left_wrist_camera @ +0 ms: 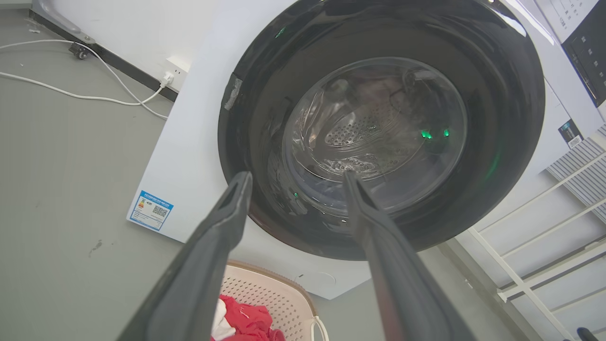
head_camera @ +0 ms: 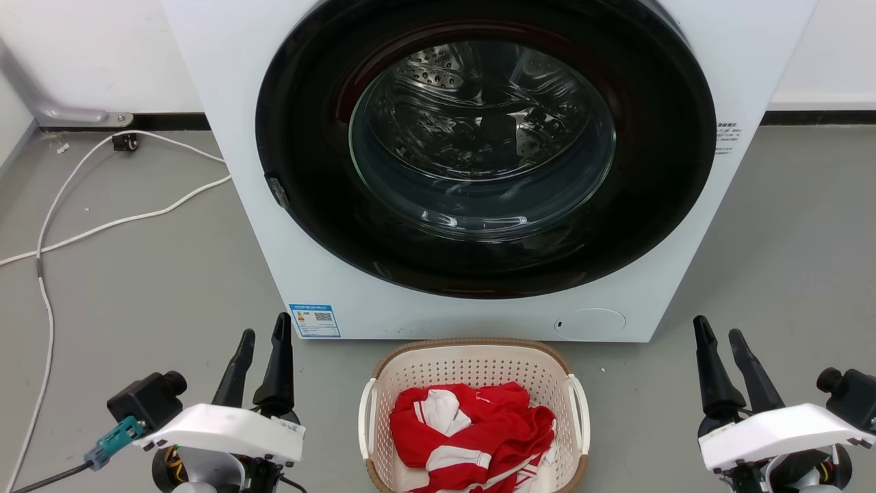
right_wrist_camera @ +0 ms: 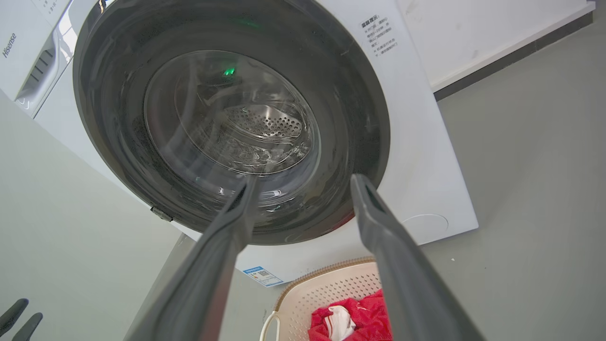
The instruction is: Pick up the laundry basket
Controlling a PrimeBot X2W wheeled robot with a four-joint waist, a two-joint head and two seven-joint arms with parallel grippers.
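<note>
Task's barely begun, imo: the laundry basket (head_camera: 472,366) sits on the floor, untouched, w/ neither arm near it. It's centred low in the head view, just in front of the washing machine (head_camera: 753,68), between my two arms. The left gripper (head_camera: 265,327) is well off to its left and the right gripper (head_camera: 717,327) well off to its right. Both have fingers parted w/ a moderate gap, nothing between them, and both point fwd at the washer door. All of it is left to do: reach in, take hold, lift. The basket stands upright, mouth facing up, w/ a red and white garment (head_camera: 479,424) bunched inside, below the rim. White loop handles sit on its sides: the left handle (head_camera: 366,418) faces my left arm, the right handle (head_camera: 582,411) my right. Long axis looks to run from left to right, but the near end is cut off by the frame, so I can't be sure. One handle per arm seems the natural grab.
</note>
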